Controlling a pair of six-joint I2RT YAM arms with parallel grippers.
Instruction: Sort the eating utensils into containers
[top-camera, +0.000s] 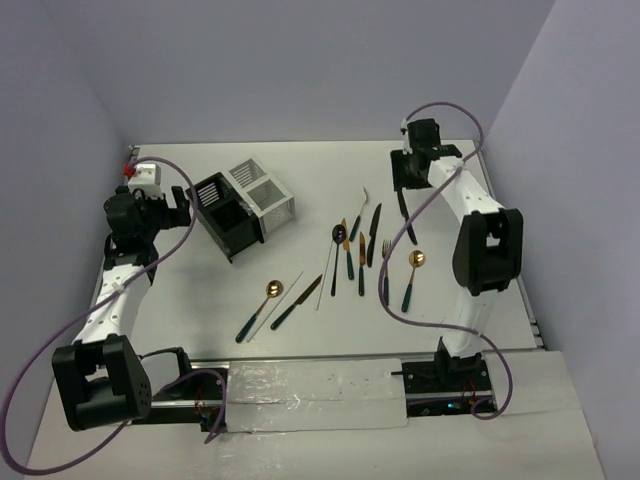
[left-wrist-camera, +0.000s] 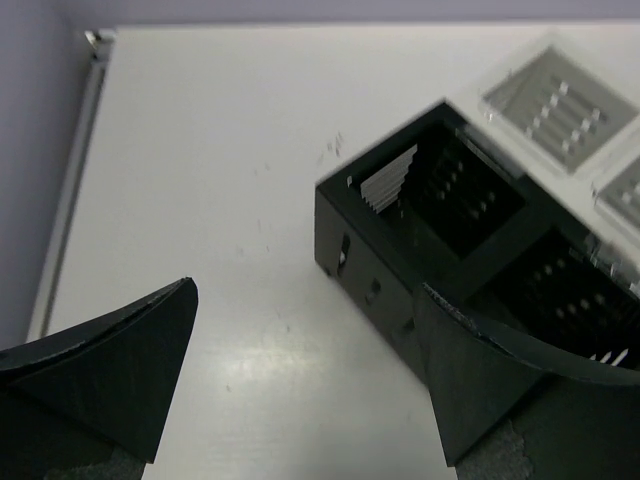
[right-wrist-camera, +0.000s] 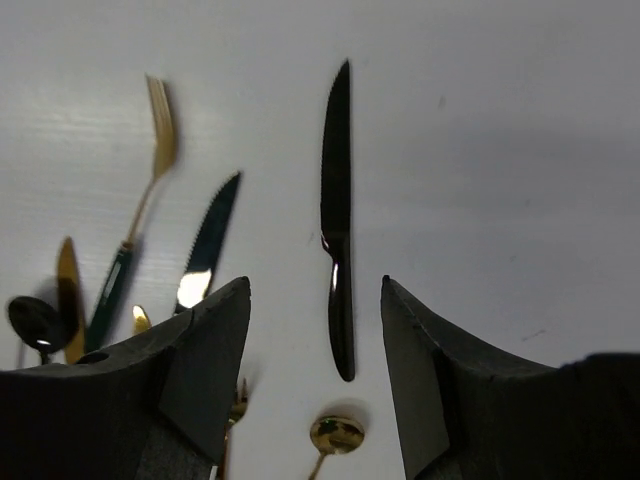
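The black caddy (top-camera: 225, 212) and the white caddy (top-camera: 262, 190) stand joined at the back left. My left gripper (top-camera: 176, 207) is open and empty just left of the black caddy (left-wrist-camera: 385, 285), above bare table (left-wrist-camera: 305, 290). Utensils lie spread in the middle: a gold spoon (top-camera: 262, 306), a chopstick (top-camera: 276, 305), a dark knife (top-camera: 297, 302), a black spoon (top-camera: 337, 248) and a gold spoon (top-camera: 413, 275). My right gripper (top-camera: 405, 175) is open over a black knife (top-camera: 405, 215). In the right wrist view that knife's (right-wrist-camera: 338, 230) handle lies between my fingers (right-wrist-camera: 315, 300), untouched.
The right wrist view also shows a gold fork (right-wrist-camera: 150, 175), a serrated knife (right-wrist-camera: 208, 245) and a gold spoon bowl (right-wrist-camera: 336, 435). The white caddy (left-wrist-camera: 555, 100) sits behind the black one. The table's left edge rail (left-wrist-camera: 70, 190) runs near my left gripper. Purple walls close three sides.
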